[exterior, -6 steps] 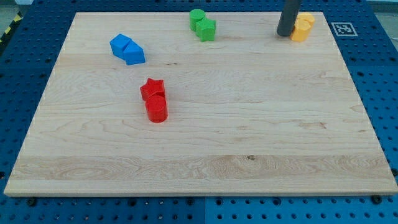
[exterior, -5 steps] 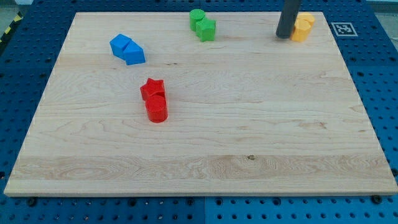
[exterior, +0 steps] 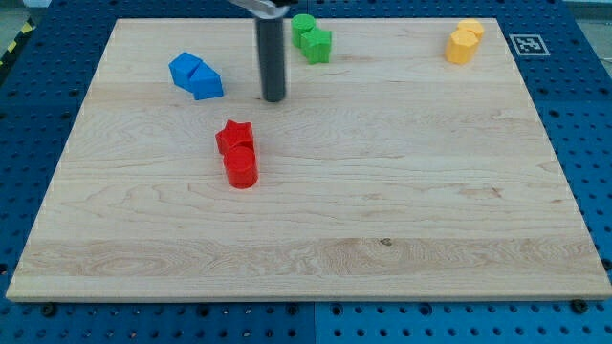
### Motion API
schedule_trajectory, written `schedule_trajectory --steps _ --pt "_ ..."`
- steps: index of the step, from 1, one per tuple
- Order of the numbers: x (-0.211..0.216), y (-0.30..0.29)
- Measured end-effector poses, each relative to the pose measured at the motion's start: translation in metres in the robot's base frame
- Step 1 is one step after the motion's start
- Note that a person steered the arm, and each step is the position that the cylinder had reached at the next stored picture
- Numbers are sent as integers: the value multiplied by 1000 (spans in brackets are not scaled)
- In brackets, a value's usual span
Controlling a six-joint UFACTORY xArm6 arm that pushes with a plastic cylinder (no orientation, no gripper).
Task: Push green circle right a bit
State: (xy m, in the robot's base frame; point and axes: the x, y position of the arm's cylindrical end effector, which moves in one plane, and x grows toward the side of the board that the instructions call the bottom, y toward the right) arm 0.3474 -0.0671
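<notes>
One raised camera looks obliquely down, framing the whole wooden board [exterior: 382, 191].

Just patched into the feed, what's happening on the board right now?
I'm set to nudge the green circle a bit toward the view's right. My tip rests on the wooden board, below and to the view's left of that block, not touching it. A second green block sits against the circle. The blue pair lies to the view's left of my tip, the red star and red cylinder below it, the yellow blocks far right.
</notes>
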Motion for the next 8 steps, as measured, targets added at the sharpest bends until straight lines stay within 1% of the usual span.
schedule_trajectory --steps 1,2,3,4,6,8 --pt "-34 -31" --pt "-78 -59" --pt "-124 -65" --pt "-125 -65" --pt "-125 39" --pt "-125 77"
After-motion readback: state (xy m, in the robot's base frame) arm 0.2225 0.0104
